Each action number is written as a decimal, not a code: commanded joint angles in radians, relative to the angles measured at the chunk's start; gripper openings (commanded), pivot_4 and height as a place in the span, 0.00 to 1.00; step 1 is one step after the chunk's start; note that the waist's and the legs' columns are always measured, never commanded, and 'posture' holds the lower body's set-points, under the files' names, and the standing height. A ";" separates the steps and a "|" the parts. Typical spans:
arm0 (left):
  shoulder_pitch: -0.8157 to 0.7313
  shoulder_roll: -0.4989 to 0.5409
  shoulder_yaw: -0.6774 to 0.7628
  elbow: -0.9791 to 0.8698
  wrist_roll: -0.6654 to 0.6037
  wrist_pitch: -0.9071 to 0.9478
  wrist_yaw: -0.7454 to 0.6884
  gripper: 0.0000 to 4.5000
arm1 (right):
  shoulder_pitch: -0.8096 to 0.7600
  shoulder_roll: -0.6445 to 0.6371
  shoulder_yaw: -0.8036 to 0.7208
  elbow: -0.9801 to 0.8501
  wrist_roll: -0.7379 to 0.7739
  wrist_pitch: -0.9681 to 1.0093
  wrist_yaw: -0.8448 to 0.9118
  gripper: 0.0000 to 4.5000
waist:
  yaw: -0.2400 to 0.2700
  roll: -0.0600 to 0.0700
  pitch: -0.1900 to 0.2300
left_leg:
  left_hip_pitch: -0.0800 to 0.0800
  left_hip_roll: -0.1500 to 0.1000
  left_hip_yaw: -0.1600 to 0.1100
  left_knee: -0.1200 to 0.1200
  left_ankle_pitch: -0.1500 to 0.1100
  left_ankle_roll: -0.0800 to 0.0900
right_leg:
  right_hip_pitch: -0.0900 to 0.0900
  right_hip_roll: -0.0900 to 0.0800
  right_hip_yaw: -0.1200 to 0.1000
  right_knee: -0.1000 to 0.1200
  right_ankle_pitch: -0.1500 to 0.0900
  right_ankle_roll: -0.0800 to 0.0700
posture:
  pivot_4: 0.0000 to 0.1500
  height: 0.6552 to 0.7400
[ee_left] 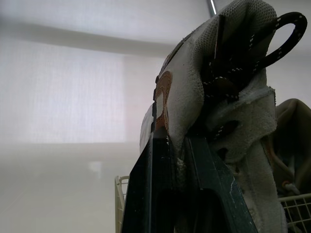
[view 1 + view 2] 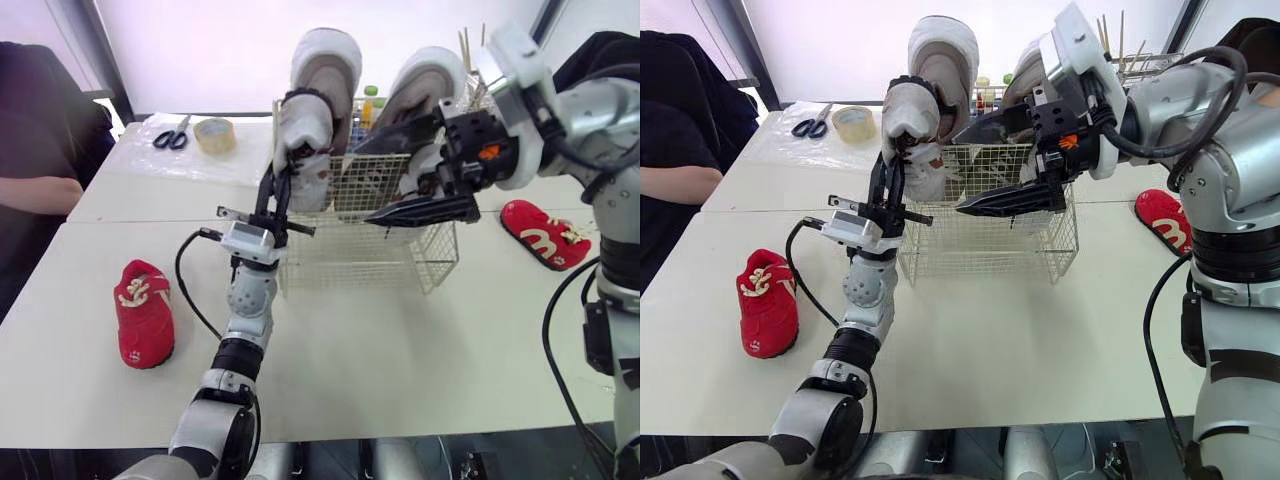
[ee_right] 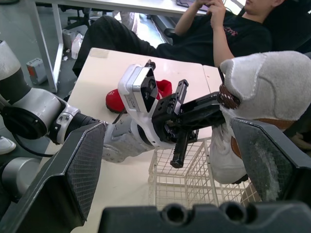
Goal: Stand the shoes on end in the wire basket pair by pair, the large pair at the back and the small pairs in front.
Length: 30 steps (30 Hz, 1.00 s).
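The large white shoe [image 2: 302, 150] with black laces stands on end at the left of the wire basket [image 2: 372, 255], long axis vertical, lower end inside, upper end well above the rim. A pale sole [image 2: 325, 70] rises just behind it, facing the robot; whether it is the same shoe cannot be told. A second large shoe [image 2: 425, 85] stands upright at the back right, sole forward.

The left gripper [image 2: 277, 182] reaches up with its jaws nearly closed, pinching the laced shoe's edge. The right gripper [image 2: 362, 185] hangs before the basket's upper front, jaws spread wide and holding nothing.

One small red shoe [image 2: 143, 310] lies on the white desk [image 2: 400, 350] to the left, another [image 2: 545, 232] to the right, both well apart from the basket. Scissors [image 2: 172, 135] and a tape roll [image 2: 214, 134] lie at the back left, and a seated person [image 2: 40, 190] is at the left edge
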<state>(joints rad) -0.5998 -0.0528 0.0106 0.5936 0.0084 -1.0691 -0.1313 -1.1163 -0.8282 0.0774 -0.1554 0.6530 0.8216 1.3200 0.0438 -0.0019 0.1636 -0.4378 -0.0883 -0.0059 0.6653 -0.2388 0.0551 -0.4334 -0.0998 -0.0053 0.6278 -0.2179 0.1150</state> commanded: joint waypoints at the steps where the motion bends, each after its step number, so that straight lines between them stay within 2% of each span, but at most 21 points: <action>1: 0.002 -0.009 -0.015 0.092 -0.022 0.078 -0.019 0.00 | -0.023 -0.006 -0.028 -0.017 0.005 -0.018 -0.001 1.00 | 0.001 0.000 0.000 | 0.001 0.000 0.000 0.000 0.000 0.000 | 0.001 0.000 0.000 0.000 0.000 0.000 | 1.00 1.00; 6: 0.013 0.005 -0.023 0.091 -0.056 0.143 -0.072 0.00 | -0.018 -0.007 -0.033 -0.025 0.006 -0.022 -0.006 1.00 | 0.006 0.000 0.000 | 0.007 0.000 0.000 0.000 0.000 0.001 | 0.007 0.000 -0.001 -0.003 0.000 -0.001 | 1.00 1.00; 9: 0.057 0.020 -0.037 0.057 -0.082 0.194 -0.121 0.00 | -0.014 -0.007 -0.035 -0.030 0.006 -0.024 -0.012 1.00 | 0.006 0.004 -0.006 | 0.012 0.001 0.000 -0.001 -0.002 0.003 | 0.011 0.000 -0.002 -0.008 -0.001 -0.002 | 1.00 1.00; 22: 0.213 0.074 -0.053 -0.137 -0.131 0.430 -0.204 0.00 | 0.002 0.012 -0.035 -0.041 0.008 -0.045 -0.043 1.00 | -0.005 0.015 -0.018 | 0.012 0.001 0.000 -0.003 -0.004 0.006 | 0.013 0.000 -0.001 -0.013 -0.002 -0.003 | 1.00 1.00; 25: 0.220 0.082 -0.046 -0.168 -0.140 0.454 -0.210 0.25 | 0.004 0.016 -0.033 -0.038 0.006 -0.052 -0.044 1.00 | -0.005 0.015 -0.019 | 0.012 0.001 0.000 -0.003 -0.004 0.006 | 0.013 0.000 -0.001 -0.013 -0.002 -0.003 | 1.00 1.00; 30: 0.242 0.114 -0.037 -0.228 -0.154 0.491 -0.236 0.80 | 0.005 0.024 -0.032 -0.032 0.002 -0.064 -0.045 1.00 | -0.006 0.015 -0.019 | 0.012 0.001 0.000 -0.003 -0.004 0.006 | 0.013 0.000 -0.001 -0.013 -0.002 -0.003 | 1.00 1.00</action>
<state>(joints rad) -0.4241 0.0335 -0.0270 0.3032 -0.1470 -0.6494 -0.3507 -1.1041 -0.8038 0.0730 -0.1736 0.6512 0.7765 1.2791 0.0378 0.0134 0.1442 -0.4254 -0.0870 -0.0060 0.6620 -0.2429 0.0611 -0.4211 -0.1000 -0.0064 0.6148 -0.2201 0.1117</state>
